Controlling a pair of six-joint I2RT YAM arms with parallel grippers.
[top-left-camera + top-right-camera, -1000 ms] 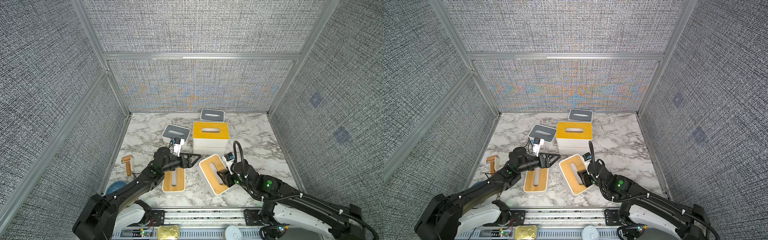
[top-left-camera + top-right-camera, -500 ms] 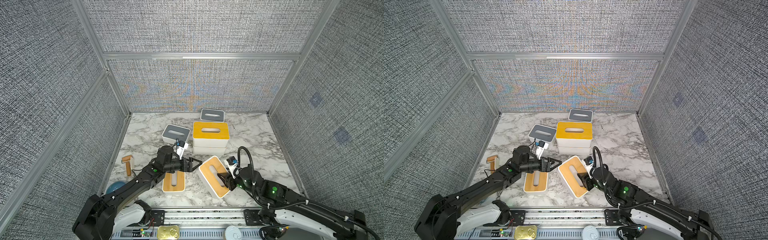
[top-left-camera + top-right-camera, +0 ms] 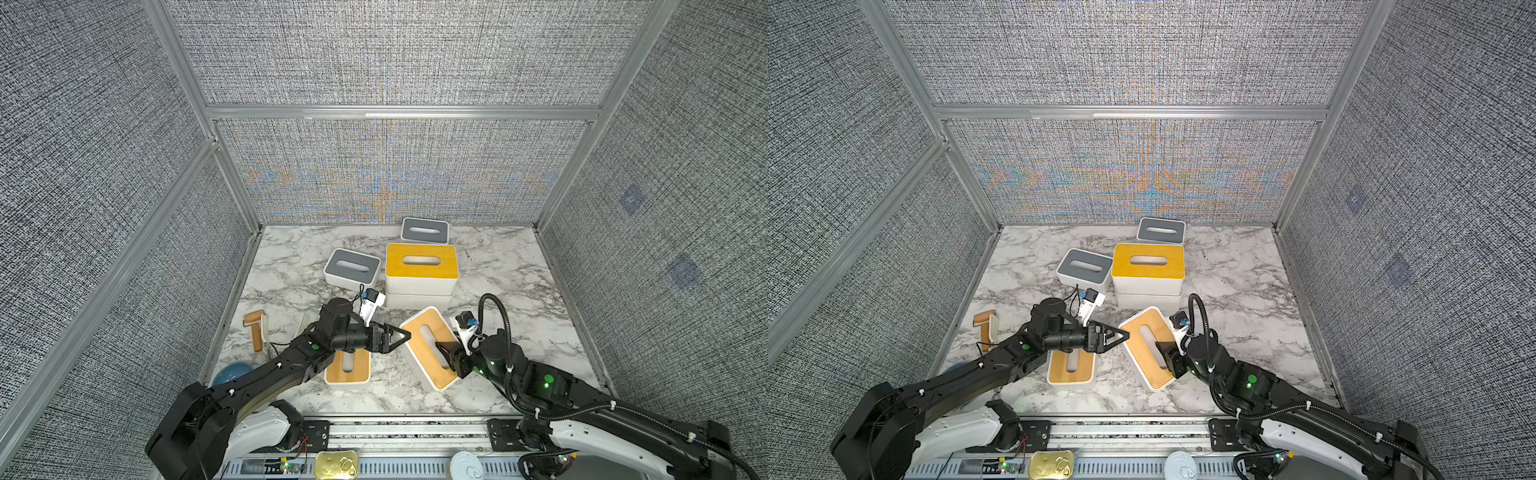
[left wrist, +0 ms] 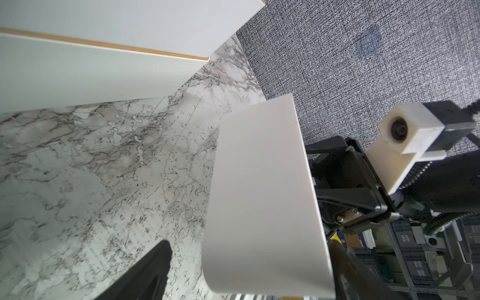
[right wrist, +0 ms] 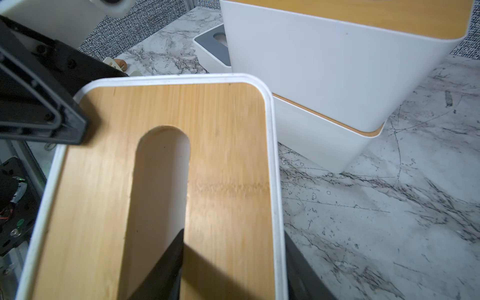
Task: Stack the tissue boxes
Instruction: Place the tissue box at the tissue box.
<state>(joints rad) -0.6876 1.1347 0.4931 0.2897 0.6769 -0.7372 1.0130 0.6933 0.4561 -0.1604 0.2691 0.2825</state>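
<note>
My right gripper (image 3: 442, 351) (image 5: 231, 259) is shut on a bamboo-lidded tissue box (image 3: 417, 353) (image 3: 1138, 353) (image 5: 220, 155). One finger is in the oval slot and the other is outside the wall. My left gripper (image 3: 399, 340) (image 3: 1119, 338) (image 4: 249, 245) is open and straddles that box's left end (image 4: 262, 194). A yellow-lidded box (image 3: 422, 270) sits on another bamboo-lidded box (image 3: 417, 300) behind. Two grey-lidded boxes (image 3: 352, 268) (image 3: 424, 229) stand on the marble. A small bamboo-lidded box (image 3: 349, 368) lies partly under my left arm.
A wooden-handled brush (image 3: 257, 330) lies by the left wall, with a blue bowl (image 3: 232, 372) at the front left corner. Two tins (image 3: 336, 465) (image 3: 467, 469) rest on the front rail. Fabric walls close in three sides.
My left gripper has moved back toward me and down onto the end of the held box, and its jaws have narrowed a little. The right arm has shifted slightly, still gripping the box.
</note>
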